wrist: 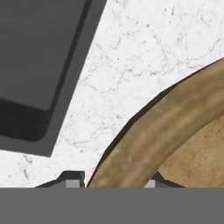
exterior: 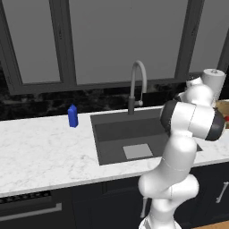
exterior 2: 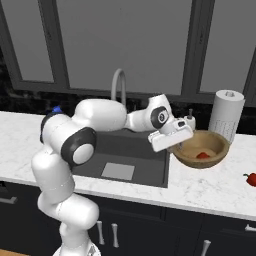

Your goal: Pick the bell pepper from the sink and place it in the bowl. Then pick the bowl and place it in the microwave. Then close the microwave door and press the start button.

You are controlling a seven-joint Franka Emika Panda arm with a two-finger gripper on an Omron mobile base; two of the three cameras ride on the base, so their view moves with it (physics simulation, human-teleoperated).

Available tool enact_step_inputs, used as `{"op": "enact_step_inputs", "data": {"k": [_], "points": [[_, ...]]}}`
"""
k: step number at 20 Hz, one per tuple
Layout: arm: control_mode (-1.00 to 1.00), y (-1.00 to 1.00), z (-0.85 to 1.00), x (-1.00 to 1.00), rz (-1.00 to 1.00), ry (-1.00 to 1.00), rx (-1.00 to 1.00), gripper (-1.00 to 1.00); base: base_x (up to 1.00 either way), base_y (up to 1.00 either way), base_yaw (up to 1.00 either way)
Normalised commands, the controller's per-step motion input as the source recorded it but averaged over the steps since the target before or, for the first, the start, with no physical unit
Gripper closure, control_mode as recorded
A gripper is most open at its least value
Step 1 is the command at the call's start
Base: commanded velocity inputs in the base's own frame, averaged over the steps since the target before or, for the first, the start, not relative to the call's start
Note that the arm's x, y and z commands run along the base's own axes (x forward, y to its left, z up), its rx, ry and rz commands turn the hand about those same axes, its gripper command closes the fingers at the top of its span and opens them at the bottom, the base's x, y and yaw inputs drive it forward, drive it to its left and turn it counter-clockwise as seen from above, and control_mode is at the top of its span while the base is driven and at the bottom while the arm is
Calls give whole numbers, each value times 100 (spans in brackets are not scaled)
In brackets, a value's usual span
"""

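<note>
Kitchen counter, taking the sink (exterior 2: 131,150) as landmark. The bowl (exterior 2: 201,149) stands on the marble counter (exterior 2: 210,187) just to the right of the sink, in front of a paper towel roll (exterior 2: 226,115); the bell pepper (exterior 2: 203,155) lies inside it, near the middle of its floor. A second red vegetable (exterior 2: 251,178) lies on the counter well to the right of the bowl.

The gripper (exterior 2: 172,142) sits at the bowl's sink-side rim. In the hand view the rim (wrist: 166,131) runs as a curved band between the two fingertips (wrist: 72,179), one outside the wall, the other inside (the tips themselves are mostly cut off at the frame's edge). The jaws stand partly apart, straddling the wall; whether they already press on it cannot be told.

Judged step: pepper delivered, bowl grasp in hand. The coming lift turns on this straddle: the bowl's mass lies wholly on the side away from the sink, so a rim grip would tend to tip it.
</note>
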Motion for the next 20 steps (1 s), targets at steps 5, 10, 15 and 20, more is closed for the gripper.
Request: {"op": "enact_step_inputs", "data": {"k": [5,10,15,20], "points": [[-100,1,42,-35,34,20,4,100,0,0,0],[-100,7,28,-39,39,18,16,100,0,0,0],[-100,17,30,-33,38,0,16,100,0,0,0],[-100,48,47,-23,35,0,11,100,0,0,0]]}}
